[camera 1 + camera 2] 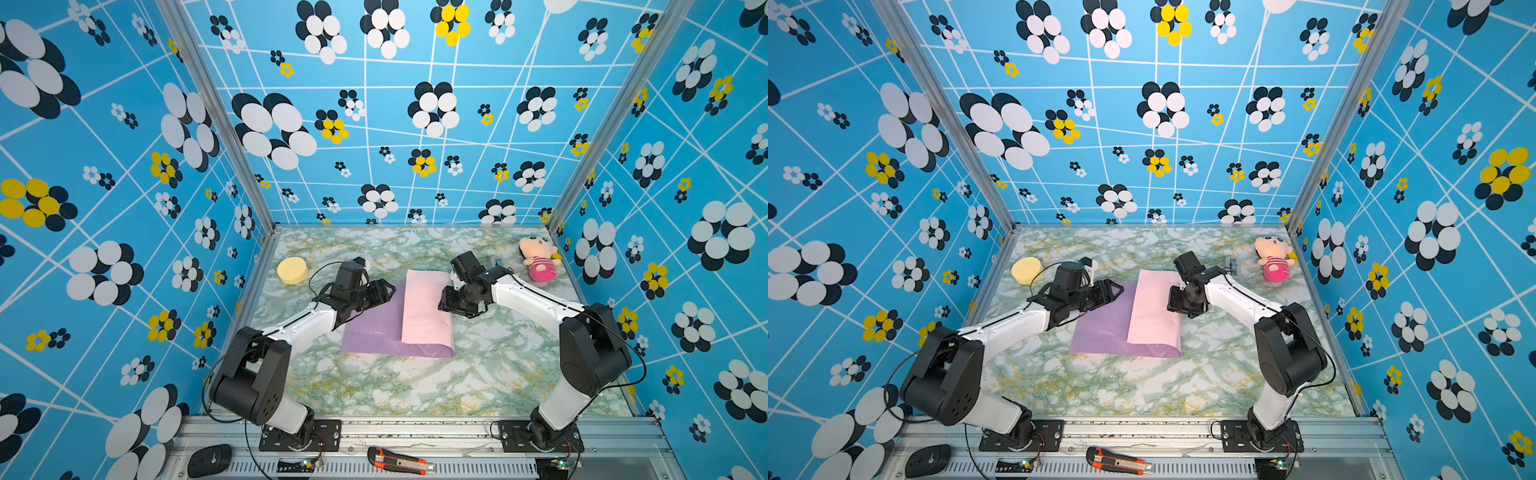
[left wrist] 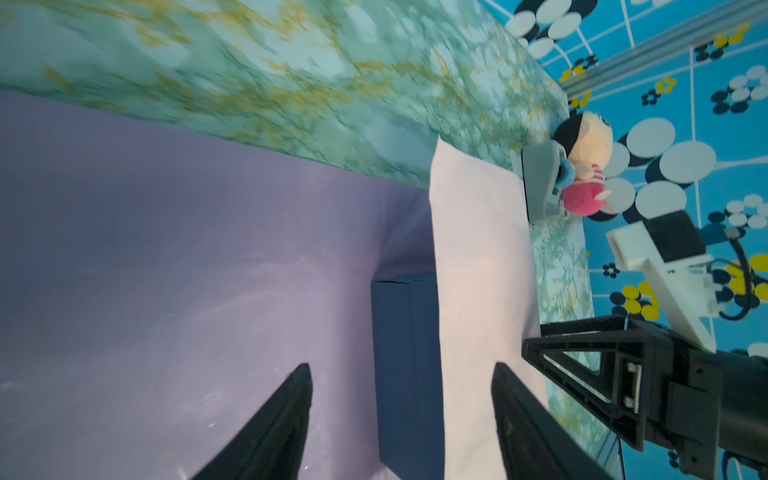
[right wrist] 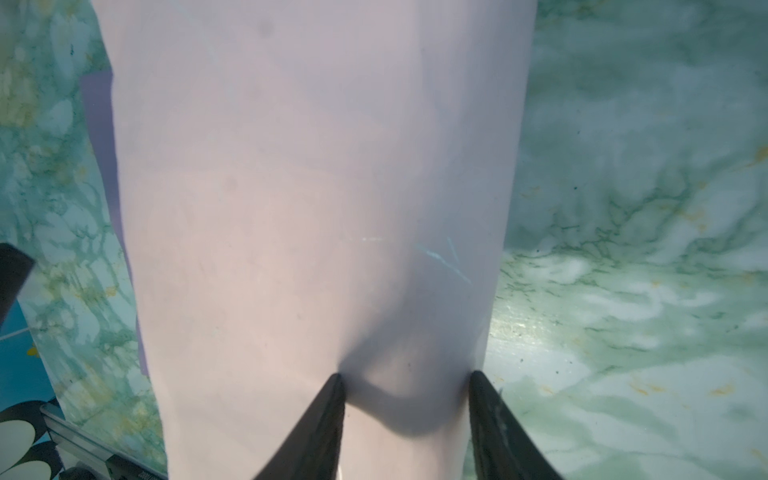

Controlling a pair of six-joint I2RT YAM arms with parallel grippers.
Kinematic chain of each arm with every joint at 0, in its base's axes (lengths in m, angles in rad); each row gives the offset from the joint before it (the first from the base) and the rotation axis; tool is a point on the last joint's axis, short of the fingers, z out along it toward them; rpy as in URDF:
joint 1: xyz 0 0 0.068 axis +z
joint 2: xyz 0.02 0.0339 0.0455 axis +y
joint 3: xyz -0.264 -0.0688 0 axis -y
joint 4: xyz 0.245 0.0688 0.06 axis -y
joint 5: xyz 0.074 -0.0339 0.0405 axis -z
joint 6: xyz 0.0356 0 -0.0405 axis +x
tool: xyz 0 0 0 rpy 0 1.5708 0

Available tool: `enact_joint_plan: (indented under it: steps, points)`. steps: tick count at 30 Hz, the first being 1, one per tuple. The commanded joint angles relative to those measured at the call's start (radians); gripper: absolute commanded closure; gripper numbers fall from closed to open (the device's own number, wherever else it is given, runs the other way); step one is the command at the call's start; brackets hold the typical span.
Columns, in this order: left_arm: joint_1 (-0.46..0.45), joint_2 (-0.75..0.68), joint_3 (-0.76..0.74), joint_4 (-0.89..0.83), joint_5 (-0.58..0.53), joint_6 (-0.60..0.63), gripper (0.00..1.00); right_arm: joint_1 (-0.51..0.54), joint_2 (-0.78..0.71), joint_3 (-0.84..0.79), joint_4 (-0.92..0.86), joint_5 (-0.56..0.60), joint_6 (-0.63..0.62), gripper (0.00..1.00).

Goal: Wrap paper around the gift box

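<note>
The paper [image 1: 374, 328] lies flat on the table, lilac side up, with its right part folded over as a pale pink flap [image 1: 426, 307]; both top views show it [image 1: 1100, 328]. The navy gift box [image 2: 407, 365] peeks out from under that flap in the left wrist view and is hidden in both top views. My left gripper [image 2: 401, 368] hovers open above the flap's edge [image 1: 388, 291], holding nothing. My right gripper [image 3: 406, 375] stands open at the flap's far right side [image 1: 446, 301], fingertips [image 3: 338, 378] touching the pink paper [image 3: 311, 166].
A yellow sponge [image 1: 292, 270] sits at the back left. A plush doll [image 1: 539, 258] and a grey tape dispenser [image 2: 540, 183] are at the back right. A utility knife [image 1: 399, 460] and a black mouse [image 1: 209, 460] lie on the front rail. Marbled table [image 1: 415, 386] stretches in front of the paper.
</note>
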Motion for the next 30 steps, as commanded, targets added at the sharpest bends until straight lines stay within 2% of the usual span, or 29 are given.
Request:
enact_joint_plan:
  steps: [1, 9, 15, 20, 25, 30]
  points:
    - [0.055, -0.105, -0.078, -0.247, -0.089, -0.053, 0.28, 0.011, -0.010, -0.035, -0.002, 0.055, 0.034, 0.50]
    - [0.118, -0.371, -0.247, -0.516, -0.178, -0.214, 0.25, 0.017, -0.010, -0.042, -0.001, 0.025, -0.017, 0.50]
    - [0.145, -0.423, -0.327, -0.563, -0.159, -0.285, 0.26, 0.017, -0.005, -0.030, 0.000, -0.004, -0.051, 0.50]
    - [0.166, -0.398, -0.411, -0.429, -0.102, -0.307, 0.27, 0.017, -0.005, -0.036, 0.013, -0.024, -0.069, 0.50]
    - [0.169, -0.319, -0.442, -0.278, -0.032, -0.301, 0.38, 0.017, -0.006, -0.036, 0.015, -0.031, -0.083, 0.49]
    - [0.169, -0.274, -0.441, -0.149, -0.008, -0.298, 0.49, 0.017, -0.008, -0.036, 0.023, -0.040, -0.083, 0.49]
